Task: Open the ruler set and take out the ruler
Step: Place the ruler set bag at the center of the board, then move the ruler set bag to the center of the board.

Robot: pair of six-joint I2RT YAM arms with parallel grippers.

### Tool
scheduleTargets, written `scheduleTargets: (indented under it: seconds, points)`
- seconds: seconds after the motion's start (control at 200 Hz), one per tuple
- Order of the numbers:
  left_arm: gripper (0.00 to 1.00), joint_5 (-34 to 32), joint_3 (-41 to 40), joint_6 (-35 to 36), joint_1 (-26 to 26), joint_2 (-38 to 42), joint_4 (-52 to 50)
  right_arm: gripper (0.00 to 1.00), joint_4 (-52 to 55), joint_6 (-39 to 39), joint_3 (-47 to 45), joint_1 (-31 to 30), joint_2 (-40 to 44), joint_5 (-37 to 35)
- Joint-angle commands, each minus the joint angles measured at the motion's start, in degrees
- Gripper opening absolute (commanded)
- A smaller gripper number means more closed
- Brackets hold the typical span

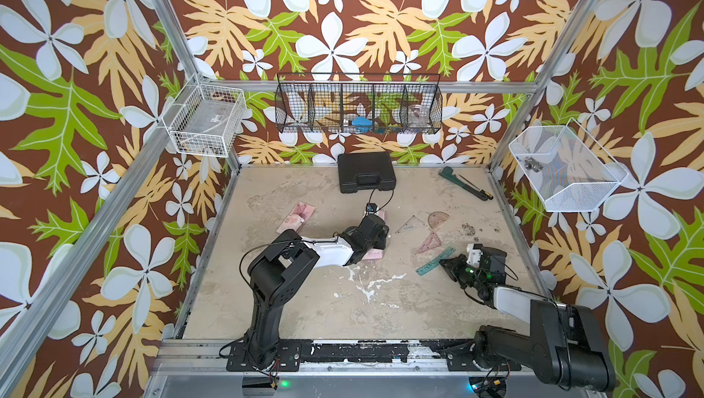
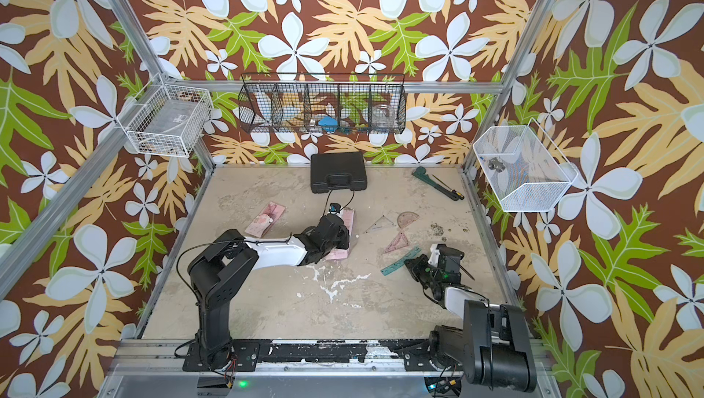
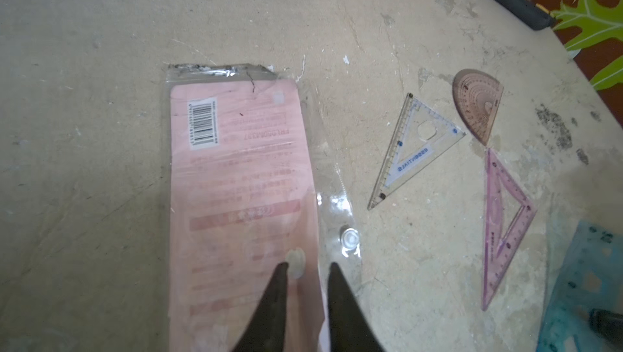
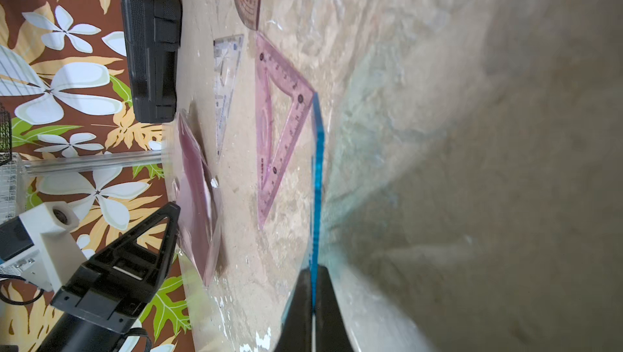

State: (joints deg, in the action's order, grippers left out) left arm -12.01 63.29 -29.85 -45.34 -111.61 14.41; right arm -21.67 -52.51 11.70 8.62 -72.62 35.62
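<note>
**A:** Both top views. The pouch (image 2: 337, 255) is mostly under the left arm (image 1: 327, 251). The teal ruler (image 1: 434, 261) is out, well apart from the pouch and beyond the set squares. Its middle is at the right gripper (image 1: 446, 264).

**B:** Is the pouch open?

**A:** Can't tell from above. Both sets of jaws are too small to read here.

**B:** Left wrist view?

**A:** The left gripper (image 3: 306, 266) hovers low over the pouch's snap end. The jaws are a little apart, with the pouch's long edge under the gap. Nothing pinched that I can make out. The snap button (image 3: 349, 239) looks undone on the clear flap. Only a pink card shows inside. The clear set square (image 3: 408, 151), protractor (image 3: 478, 104) and pink set square (image 3: 505, 219) lie loose beside the pouch.

**B:** Right wrist view?

**A:** The right jaws are closed tight on the middle of the ruler, seen edge-on. Its far end is near the pink set square's corner, on the side away from the pouch. Can't tell whether it rests on the table (image 4: 472, 165) or is lifted.

**B:** Progress?

**A:** My judgement is that the opening is done and the ruler is out. At most, what's left is setting it down and clearing both arms.
</note>
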Motion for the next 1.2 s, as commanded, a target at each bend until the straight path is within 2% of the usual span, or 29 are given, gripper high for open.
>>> scheduleTargets:
  seconds: [0.0, 0.155, 0.2, 0.27, 0.33, 0.375, 0.395, 0.43, 0.525, 0.56, 0.606, 0.661, 0.721, 0.806, 0.866, 0.981, 1.016, 1.106, 1.196]
  points:
    - [0.37, -0.41, 0.57, -1.71, -0.01, 1.34, -0.70, 0.00, -2.61, 0.13, 0.31, 0.05, -2.15, -1.34]
    - [0.45, 0.67, -0.47, -1.80, 0.00, 6.80, -0.49, 0.00, -4.29, -0.75, 1.15, 0.02, -4.29, -1.29]
    - [0.45, 0.81, -1.43, -1.62, -0.01, 9.28, -0.22, 0.11, -3.78, -0.93, 1.46, 0.03, -4.29, -1.59]
    - [0.61, 0.16, -3.55, -0.74, 0.21, 13.70, 0.09, 0.33, -2.85, -1.01, 1.64, 0.02, -3.49, -1.53]
    - [0.62, -0.16, -6.03, 0.22, 1.17, 18.03, 0.26, 0.44, -0.73, -1.10, 1.66, 0.07, -2.11, -4.09]
    - [0.63, -0.03, -8.11, 0.96, 2.76, 20.96, 0.02, 0.47, 1.40, -0.87, 1.85, 0.07, -0.26, -5.54]
    - [0.68, -0.11, -9.02, 0.94, 3.70, 22.46, -0.20, 0.49, 2.39, -0.65, 1.98, 0.03, 0.75, -6.12]
    - [0.70, -0.04, -10.92, 0.92, 5.80, 24.67, -0.78, 0.51, 4.03, -0.24, 2.22, 0.02, 2.91, -7.30]
    - [0.72, -0.02, -15.97, 1.26, 12.49, 29.38, -2.15, 0.52, 8.61, 1.28, 3.76, 0.08, 9.59, -10.61]
    - [0.79, -0.73, -18.23, 1.32, 15.12, 30.45, -1.86, 0.52, 7.64, 1.53, 4.04, -0.08, 11.95, -10.37]
    - [0.80, -0.19, -20.36, 1.22, 18.89, 30.92, -1.41, 0.51, 3.72, 1.30, 3.90, -1.27, 14.88, -9.82]
    - [0.81, 1.41, -22.03, 0.58, 23.95, 30.25, -0.87, 0.50, 1.78, 1.78, 5.87, -5.28, 16.51, -11.53]
    - [0.81, 2.71, -22.49, 0.21, 28.85, 28.23, -0.16, 0.49, 2.36, 5.41, 11.41, -13.54, 15.15, -14.10]
    - [0.82, 3.58, -19.13, 1.66, 34.30, 23.27, -2.17, 0.49, 6.08, 11.79, 21.53, -25.43, 8.65, -16.89]
    - [0.84, 5.12, -15.59, 2.83, 37.52, 18.96, -3.94, 0.48, 5.85, 13.14, 26.68, -30.60, 3.00, -15.81]
    - [0.84, 13.88, -7.30, 5.31, 42.99, 11.54, -8.66, 0.47, -2.53, 9.89, 29.18, -34.65, -4.83, -11.02]
    - [0.87, 15.93, -4.49, 6.38, 43.93, 9.98, -11.37, 0.47, -4.00, 8.91, 29.85, -35.15, -6.84, -9.89]
    - [0.91, 11.35, 0.92, 9.02, 44.24, 6.62, -16.31, 0.46, -5.94, 7.84, 31.00, -36.35, -9.82, -8.18]
    - [0.92, 11.73, 9.09, 12.54, 44.90, 0.99, -24.21, 0.46, -6.75, 7.59, 30.76, -36.65, -10.12, -7.85]
